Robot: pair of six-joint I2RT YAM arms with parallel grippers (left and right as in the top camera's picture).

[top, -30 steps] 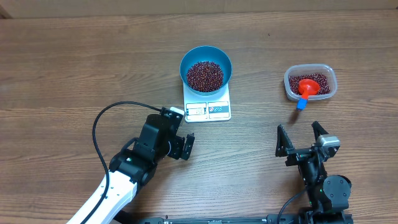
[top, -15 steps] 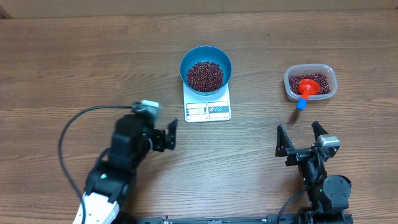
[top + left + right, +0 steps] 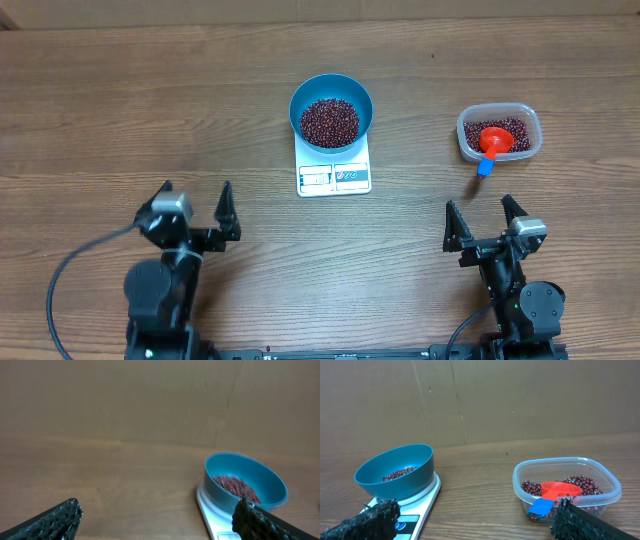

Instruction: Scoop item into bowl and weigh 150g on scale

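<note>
At 8 o'clock the left gripper (image 3: 195, 197) has its black, knobbly fingers spread wide, empty. At 12 o'clock a round, glossy blue plastic bowl (image 3: 297, 100) sits on the flat white scale (image 3: 335, 177) and holds a maroon heap of tiny beans (image 3: 330, 120). At 2 o'clock a clear rounded tub (image 3: 464, 150) holds more beans and a red scoop (image 3: 494, 139). At 4 o'clock the right gripper (image 3: 478, 208) gapes empty. The table (image 3: 120, 100) is grained wood, with a plain brown wall (image 3: 520, 400) behind.
</note>
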